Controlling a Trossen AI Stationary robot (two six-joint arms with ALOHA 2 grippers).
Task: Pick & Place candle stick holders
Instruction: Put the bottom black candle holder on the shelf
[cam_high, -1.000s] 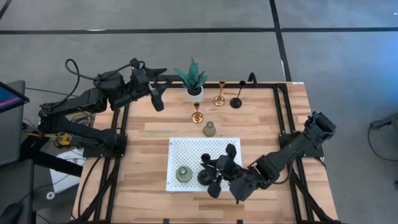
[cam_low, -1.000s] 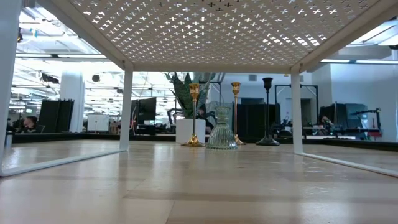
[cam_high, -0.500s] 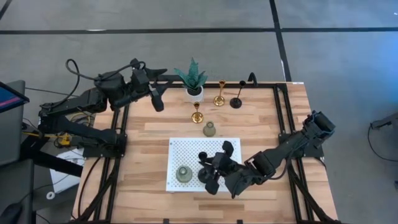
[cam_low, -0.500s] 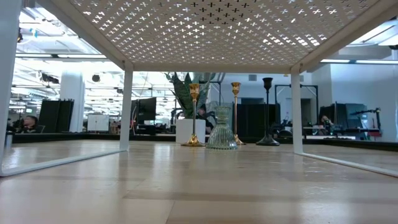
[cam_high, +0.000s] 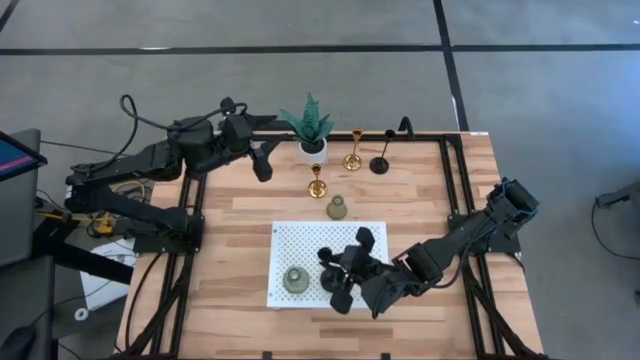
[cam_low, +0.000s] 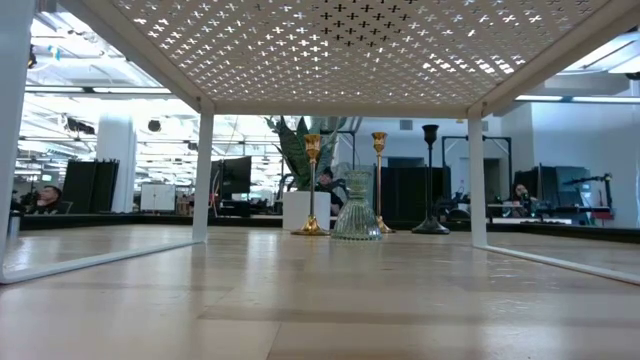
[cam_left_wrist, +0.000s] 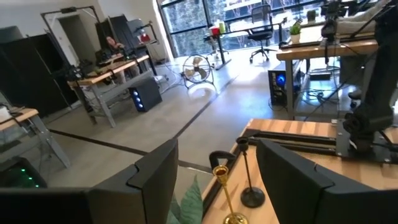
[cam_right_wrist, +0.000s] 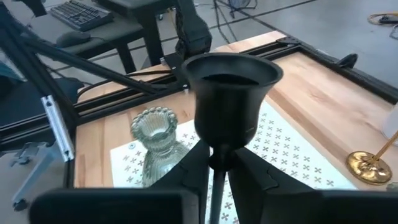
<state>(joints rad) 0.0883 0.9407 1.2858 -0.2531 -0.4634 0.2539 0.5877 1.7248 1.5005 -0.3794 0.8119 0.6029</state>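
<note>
A black stemmed candle stick holder (cam_high: 327, 278) stands on the white perforated platform (cam_high: 300, 240), beside a grey-green holder (cam_high: 294, 279). My right gripper (cam_high: 341, 273) is shut on the black one from the table's right side. On the bare wood behind the platform stand two gold holders (cam_high: 353, 150) (cam_high: 316, 183), a second black one (cam_high: 381, 157) and a second grey-green one (cam_high: 337, 208), each on its base. My left gripper (cam_high: 262, 160) hangs open and level at the far left, beside the potted plant (cam_high: 310, 125), with nothing between its fingers. My right gripper has the black holder's thin stem (cam_right_wrist: 217, 167) between its two fingers (cam_right_wrist: 194, 169), just under the flared cup (cam_right_wrist: 230, 87). The fingers come from the table's right side, slanting a little downward, and lie across the stem. The holder stands upright; its base is hidden below the fingers in the wrist view.
The platform rests on white legs (cam_low: 203, 175) with open space beneath it. Black frame rails (cam_high: 455, 190) run along both sides of the table. Bare wood lies left of the platform and along the near edge.
My right gripper has edged a little toward the table's far edge with the black holder over the platform, then kept still. My left gripper has crept slightly toward the plant.
</note>
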